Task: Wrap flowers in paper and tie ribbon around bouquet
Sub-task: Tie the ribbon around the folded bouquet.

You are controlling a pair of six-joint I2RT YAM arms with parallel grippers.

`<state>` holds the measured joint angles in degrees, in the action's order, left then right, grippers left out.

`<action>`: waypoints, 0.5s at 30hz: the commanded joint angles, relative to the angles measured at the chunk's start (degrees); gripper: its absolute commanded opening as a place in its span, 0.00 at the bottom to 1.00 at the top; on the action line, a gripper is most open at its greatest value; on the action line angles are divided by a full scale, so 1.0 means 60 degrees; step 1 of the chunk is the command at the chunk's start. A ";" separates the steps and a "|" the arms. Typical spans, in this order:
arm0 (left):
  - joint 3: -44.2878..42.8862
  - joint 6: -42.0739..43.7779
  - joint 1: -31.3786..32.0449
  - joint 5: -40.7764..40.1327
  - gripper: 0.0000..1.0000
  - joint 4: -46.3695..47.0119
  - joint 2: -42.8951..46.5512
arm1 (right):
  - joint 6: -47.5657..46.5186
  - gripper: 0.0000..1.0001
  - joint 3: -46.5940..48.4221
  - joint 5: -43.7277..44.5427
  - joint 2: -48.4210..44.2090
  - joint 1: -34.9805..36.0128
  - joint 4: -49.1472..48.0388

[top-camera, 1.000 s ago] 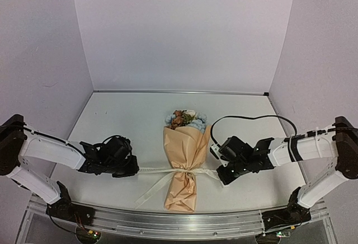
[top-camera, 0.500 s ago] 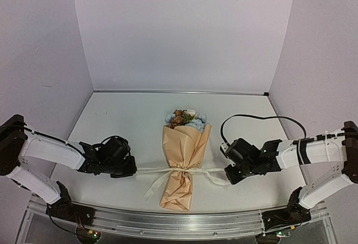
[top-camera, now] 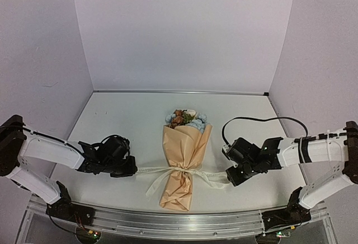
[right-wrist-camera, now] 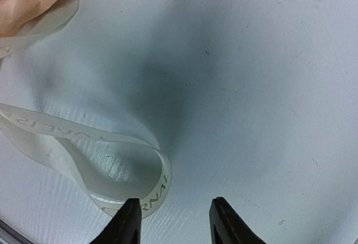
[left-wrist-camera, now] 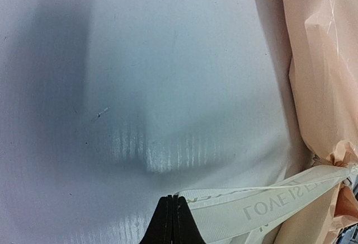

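The bouquet (top-camera: 182, 163) lies at the table's middle, a tan paper (top-camera: 184, 143) cone with the flowers (top-camera: 186, 118) showing at its far end. The cream ribbon (top-camera: 168, 171) is knotted around its narrow waist. My left gripper (top-camera: 134, 171) sits to its left, shut on the ribbon's (left-wrist-camera: 263, 202) left end, which runs taut to the paper (left-wrist-camera: 319, 59). My right gripper (top-camera: 228, 178) is to the right, open, with nothing between its fingers. A slack ribbon loop (right-wrist-camera: 159, 185) lies on the table beside one fingertip (right-wrist-camera: 130, 213).
A black cable (top-camera: 263, 120) arcs over the table behind the right arm. White walls close in the back and both sides. A metal rail (top-camera: 179, 219) runs along the near edge.
My right gripper has opened and let go of the ribbon's right end, which now lies slack. The right arm drew rightward, and the bouquet shifted slightly. The left gripper stayed put.
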<state>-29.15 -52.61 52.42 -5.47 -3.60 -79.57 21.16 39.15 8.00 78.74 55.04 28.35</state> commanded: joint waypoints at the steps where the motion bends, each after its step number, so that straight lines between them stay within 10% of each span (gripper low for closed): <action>1: -0.0470 0.0460 -0.0065 0.0167 0.00 -0.0027 -0.0038 | -0.0572 0.58 0.0754 -0.0163 -0.0549 0.0117 0.0892; 6: -0.0510 0.0497 -0.0065 0.0269 0.00 0.0053 -0.0109 | -0.1961 0.72 0.1396 -0.0871 -0.0211 0.0637 0.0566; 15: -0.0561 0.0563 -0.0065 0.0284 0.00 -0.0015 -0.0163 | -0.2829 0.70 0.2782 -0.1179 0.1685 0.1196 0.0561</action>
<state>-30.41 -50.57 52.38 -4.07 -3.57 -80.01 8.22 53.17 1.41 84.78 61.62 31.72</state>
